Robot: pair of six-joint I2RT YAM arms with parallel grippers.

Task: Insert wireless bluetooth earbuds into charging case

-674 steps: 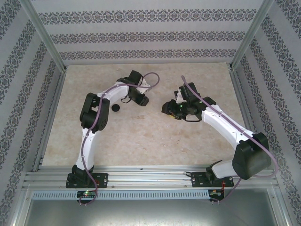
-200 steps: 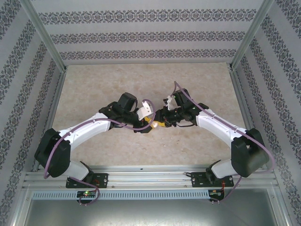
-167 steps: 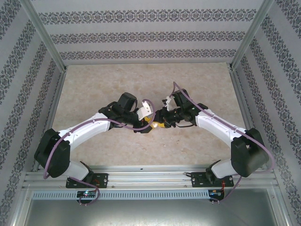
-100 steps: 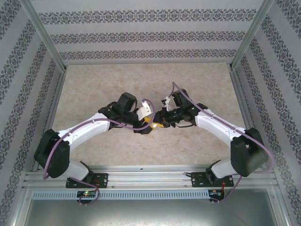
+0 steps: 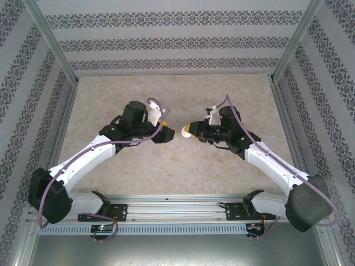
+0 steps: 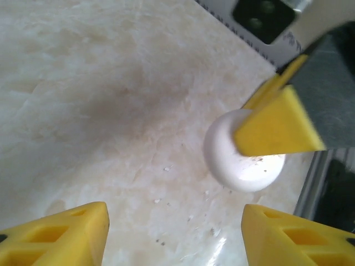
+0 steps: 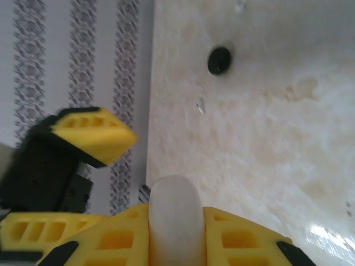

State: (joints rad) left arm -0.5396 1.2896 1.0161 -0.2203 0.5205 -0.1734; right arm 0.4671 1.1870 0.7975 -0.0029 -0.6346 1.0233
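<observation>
Holding the white round case [image 7: 174, 208] between its pressed-in fingers [image 7: 238, 244], my right gripper [image 5: 189, 132] hangs over the middle of the worktop [image 5: 183, 177]. Just beyond the case my left gripper [image 5: 167, 131] faces it, fingers spread wide, close but apart from it. Farther on I can make out a small black round puck [image 7: 219, 60] lying flat on the worktop, nearer its left edge

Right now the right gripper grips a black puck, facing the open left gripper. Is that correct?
Not quite. The right gripper grips a white puck, not a black one, as the right wrist view shows. It does face the open left gripper. The black puck lies apart on the table.
</observation>
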